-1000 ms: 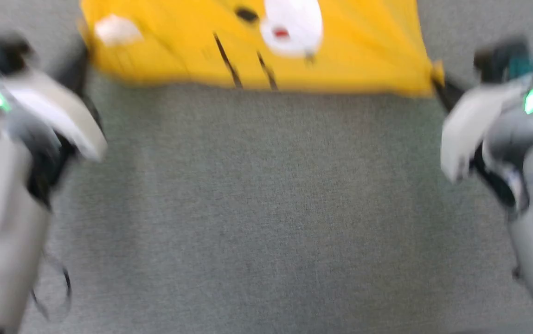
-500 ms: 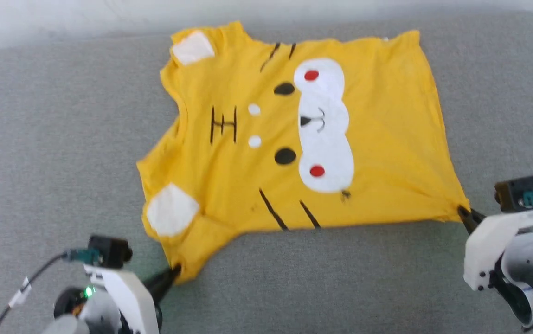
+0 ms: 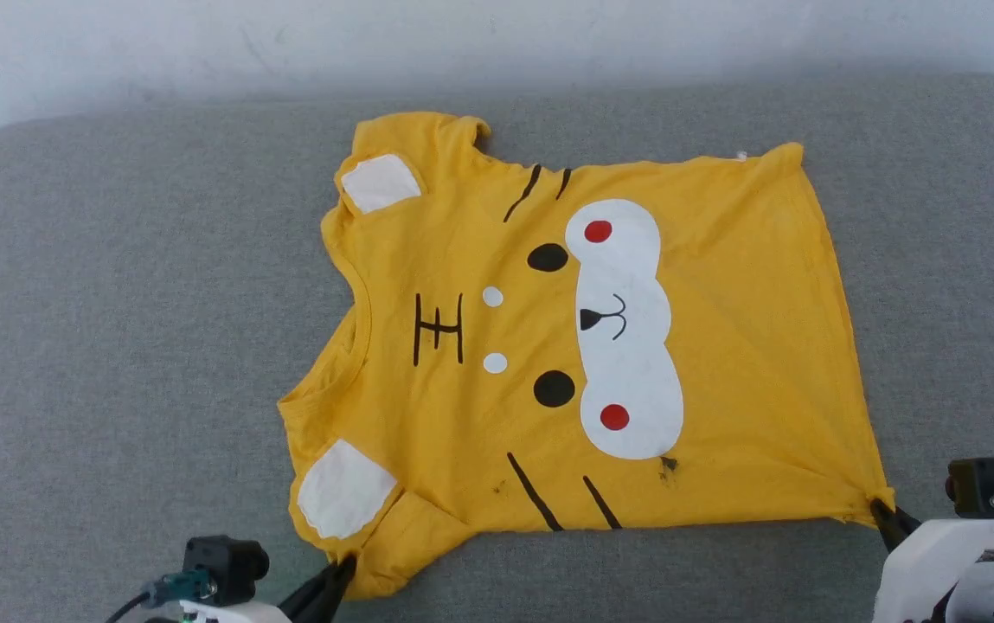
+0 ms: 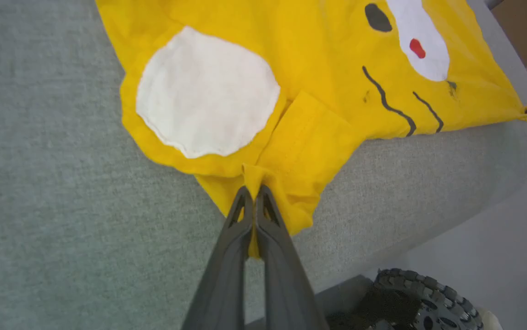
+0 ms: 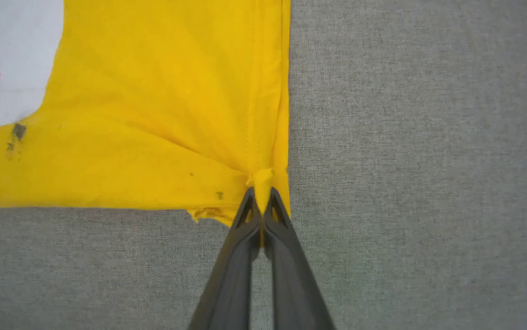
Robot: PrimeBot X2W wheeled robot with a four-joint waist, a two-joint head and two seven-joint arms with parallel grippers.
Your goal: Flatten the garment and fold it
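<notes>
A mustard-yellow garment (image 3: 721,346) (a short-sleeved T-shirt with a cartoon face print) lies print side up and nearly flat on a grey fabric surface (image 3: 116,346). Its neck is toward the robot's left and its hem toward the right. The left gripper (image 3: 343,573), fingers pressed together, pinches the crumpled edge of the near sleeve. The right gripper (image 3: 879,509), likewise closed, pinches the near hem corner, and creases fan out from it.
</notes>
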